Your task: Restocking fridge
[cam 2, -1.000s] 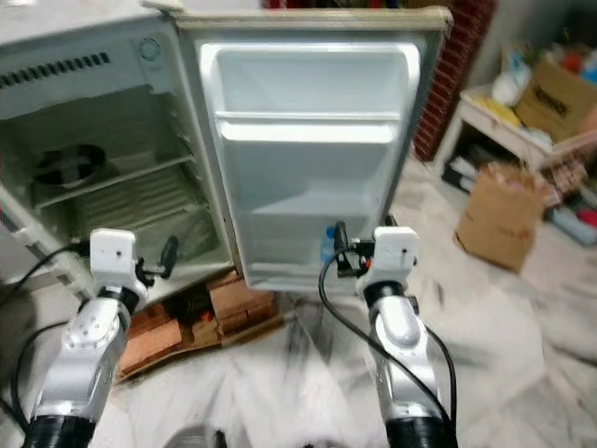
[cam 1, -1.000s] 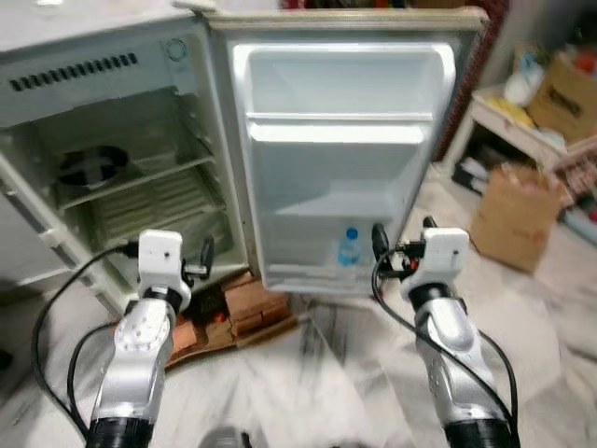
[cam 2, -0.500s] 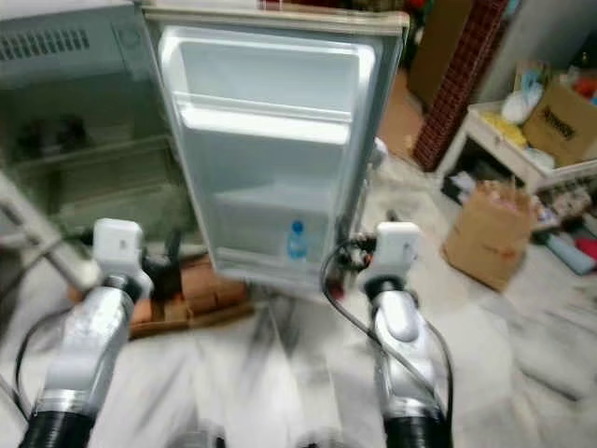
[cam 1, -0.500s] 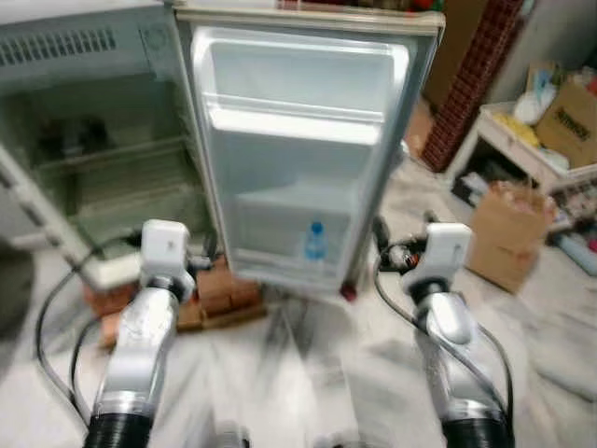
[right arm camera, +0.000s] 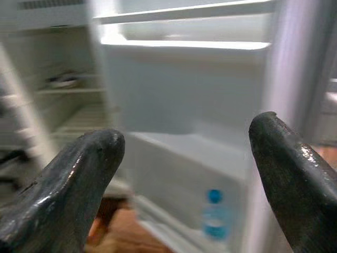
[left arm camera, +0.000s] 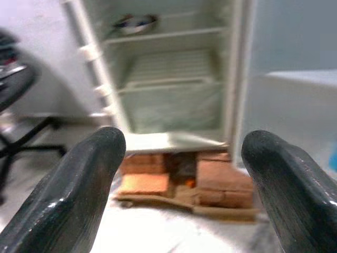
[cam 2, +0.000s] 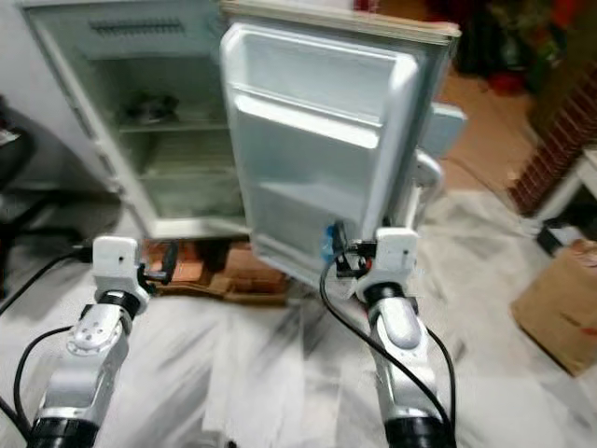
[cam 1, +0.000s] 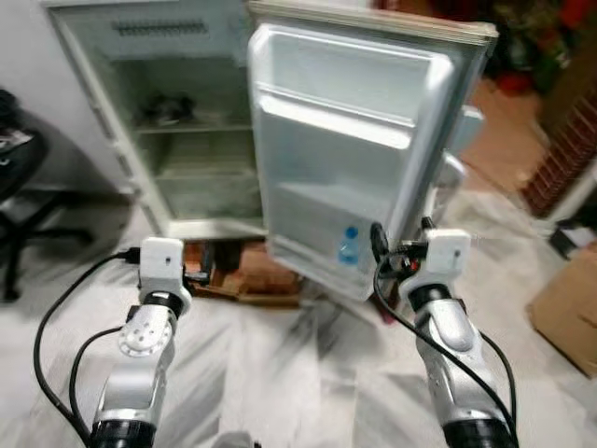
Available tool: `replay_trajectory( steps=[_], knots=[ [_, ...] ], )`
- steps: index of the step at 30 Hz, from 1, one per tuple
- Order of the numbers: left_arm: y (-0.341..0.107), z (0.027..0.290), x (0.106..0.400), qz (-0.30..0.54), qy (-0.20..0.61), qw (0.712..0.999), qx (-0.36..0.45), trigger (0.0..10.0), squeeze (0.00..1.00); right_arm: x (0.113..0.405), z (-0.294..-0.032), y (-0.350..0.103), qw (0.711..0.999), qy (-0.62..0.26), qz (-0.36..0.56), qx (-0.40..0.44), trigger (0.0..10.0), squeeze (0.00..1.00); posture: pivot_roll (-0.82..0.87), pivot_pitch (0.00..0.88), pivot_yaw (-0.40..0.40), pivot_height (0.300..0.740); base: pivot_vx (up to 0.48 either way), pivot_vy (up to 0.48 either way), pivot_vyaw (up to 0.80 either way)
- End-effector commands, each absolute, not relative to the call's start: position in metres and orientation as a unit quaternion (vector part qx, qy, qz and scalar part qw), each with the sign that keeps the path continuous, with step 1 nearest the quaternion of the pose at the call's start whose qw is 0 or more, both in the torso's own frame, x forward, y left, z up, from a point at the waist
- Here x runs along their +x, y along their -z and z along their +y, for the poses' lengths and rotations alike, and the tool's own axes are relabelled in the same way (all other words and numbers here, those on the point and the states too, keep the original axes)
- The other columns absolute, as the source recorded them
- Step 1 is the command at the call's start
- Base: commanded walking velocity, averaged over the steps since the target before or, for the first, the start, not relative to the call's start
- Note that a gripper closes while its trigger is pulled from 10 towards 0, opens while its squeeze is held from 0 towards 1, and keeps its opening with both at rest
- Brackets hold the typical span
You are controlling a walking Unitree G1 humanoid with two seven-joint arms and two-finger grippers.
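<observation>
The small fridge stands open ahead on the floor, its white door swung wide toward me. A clear water bottle with a blue cap stands in the door's lowest shelf, and it also appears between my right fingers as the bottle. My right gripper is open and empty, held short of the door's lower edge. My left gripper is open and empty too, pointing at the fridge's base. A dark bowl sits on the upper inside shelf.
Red bricks prop up the fridge. A black office chair stands at the left. A cardboard box sits at the right, beside a brick-red wall. Pale marbled floor lies between me and the fridge.
The whole view has shifted: the fridge now sits farther off and more to the right, so the camera moved. Both arms keep the same raised pose, both grippers open.
</observation>
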State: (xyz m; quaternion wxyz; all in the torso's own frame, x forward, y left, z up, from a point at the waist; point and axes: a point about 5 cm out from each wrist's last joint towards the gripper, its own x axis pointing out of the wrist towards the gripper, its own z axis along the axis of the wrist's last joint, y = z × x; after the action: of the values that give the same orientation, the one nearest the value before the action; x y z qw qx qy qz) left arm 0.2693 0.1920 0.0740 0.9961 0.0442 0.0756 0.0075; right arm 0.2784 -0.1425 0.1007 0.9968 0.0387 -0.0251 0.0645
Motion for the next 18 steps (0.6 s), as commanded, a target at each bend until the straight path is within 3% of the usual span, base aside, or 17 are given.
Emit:
replay_trajectory(
  steps=[1,8,18],
  knots=[
    [-0.0785,0.1911,0.2704,0.067,-0.008,0.997,0.040,10.0,0.00,0.2790,-0.1452,-0.1062,0.997,-0.062,-0.036,0.040,10.0,0.00,0.04,0.024,0.018,0.740,0.000,0.000,0.65],
    [-0.0824,0.1885,0.2726,0.054,-0.002,0.998,0.032,10.0,0.00,0.2813,-0.1429,-0.1069,0.996,-0.063,-0.033,0.051,10.0,0.00,0.05,0.022,0.016,0.740,0.000,0.000,0.00],
    [-0.0829,0.1879,0.2731,0.054,0.003,0.998,0.030,10.0,0.00,0.2812,-0.1464,-0.1083,0.997,-0.060,-0.039,0.043,10.0,0.00,0.04,0.022,0.016,0.740,0.411,0.000,0.04]
  ],
)
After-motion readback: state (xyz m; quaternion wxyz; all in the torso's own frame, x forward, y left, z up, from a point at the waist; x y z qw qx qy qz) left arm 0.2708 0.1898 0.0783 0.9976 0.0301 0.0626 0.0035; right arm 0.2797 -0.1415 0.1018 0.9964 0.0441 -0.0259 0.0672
